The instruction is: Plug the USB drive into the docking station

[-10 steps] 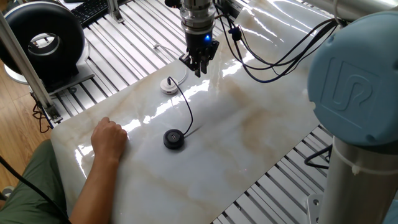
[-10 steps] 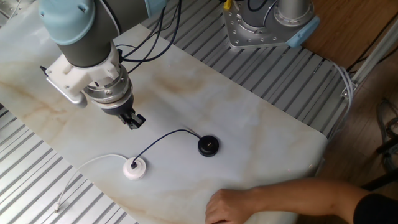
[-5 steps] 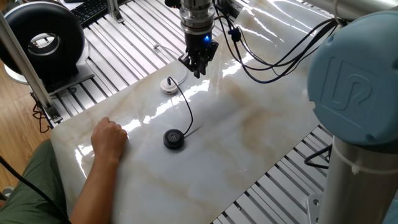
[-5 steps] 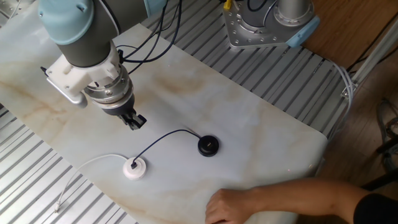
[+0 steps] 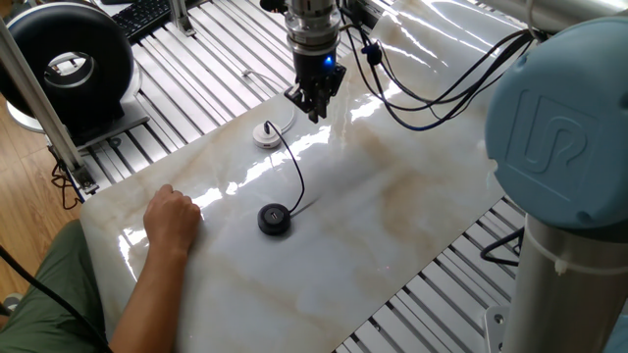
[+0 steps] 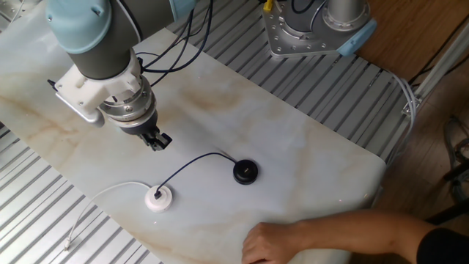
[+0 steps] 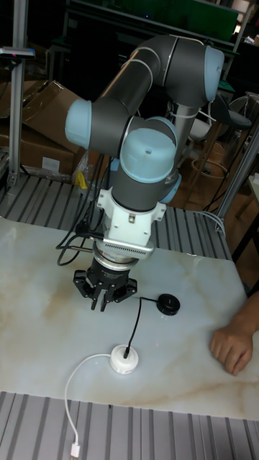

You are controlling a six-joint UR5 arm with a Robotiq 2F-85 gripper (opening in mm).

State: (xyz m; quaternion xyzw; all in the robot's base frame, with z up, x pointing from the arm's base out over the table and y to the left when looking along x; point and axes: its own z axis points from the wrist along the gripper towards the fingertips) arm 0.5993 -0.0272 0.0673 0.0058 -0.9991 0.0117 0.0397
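The docking station is a small white disc lying flat on the marble tabletop. The USB drive's black plug stands upright in the top of the disc. Its thin black cable arcs away to a flat black puck. My gripper hangs above the table a short way from the disc. Its fingers point down with a narrow gap and hold nothing.
A person's hand rests on the marble near the puck. The disc's white cord trails off the slab edge onto the slatted metal frame. A black round fan stands beyond the table corner.
My gripper has stayed in place above the table. The plug, disc, puck and hand have not moved.
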